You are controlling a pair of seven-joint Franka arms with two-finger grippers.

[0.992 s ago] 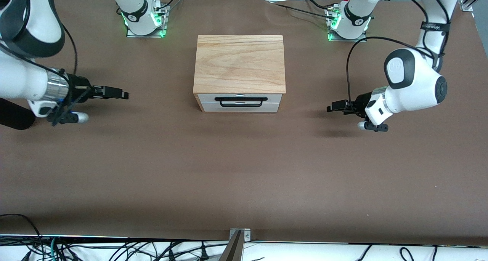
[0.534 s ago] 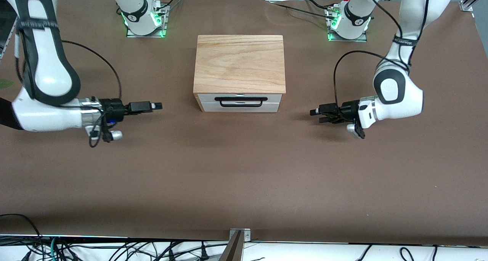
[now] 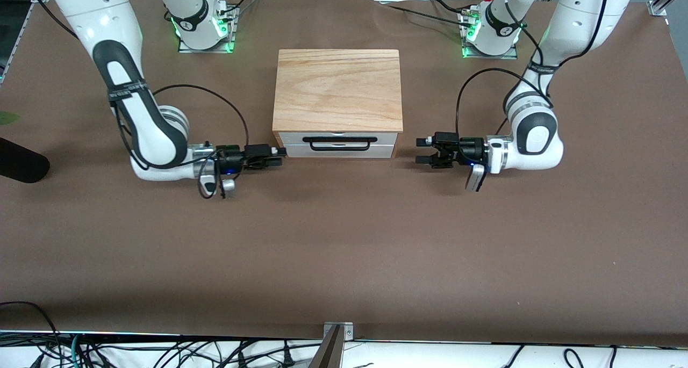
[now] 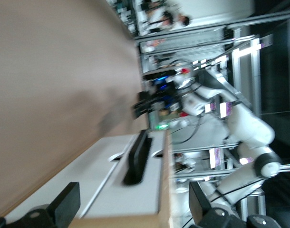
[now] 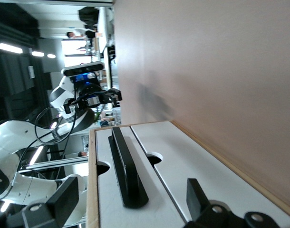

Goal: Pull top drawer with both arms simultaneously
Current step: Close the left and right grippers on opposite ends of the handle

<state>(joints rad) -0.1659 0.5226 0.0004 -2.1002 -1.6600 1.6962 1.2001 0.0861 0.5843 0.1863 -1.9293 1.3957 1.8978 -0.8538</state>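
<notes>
Small light-wood cabinet (image 3: 337, 90) mid-counter (image 3: 344, 250), between the two arm bases, front panels facing the front camera. Top drawer (image 3: 338, 137) pushed fully in, white front flush with the cabinet face, just under the wood top. Long black wire handle (image 3: 338, 144) across the drawer front, untouched. Plain white handleless drawer front (image 3: 338, 152) directly below it, also pushed in.

Right arm (image 3: 141, 105) reaching in low from its end of the counter, wrist horizontal. Right gripper (image 3: 279, 156) low over the counter right at the cabinet's front corner on that side, pointing along the cabinet face; fingers (image 5: 64, 202) spread apart in the right wrist view, holding nothing, handle (image 5: 127, 168) visible between them but apart.

Left arm (image 3: 537, 105) mirrored at the other end, wrist horizontal. Left gripper (image 3: 423, 150) low over the counter near the cabinet's other front corner, a small gap from it, aimed at the cabinet face. Fingers (image 4: 68, 203) released and spread, nothing gripped; handle (image 4: 137, 156) lined up between them in the left wrist view, no contact.
</notes>
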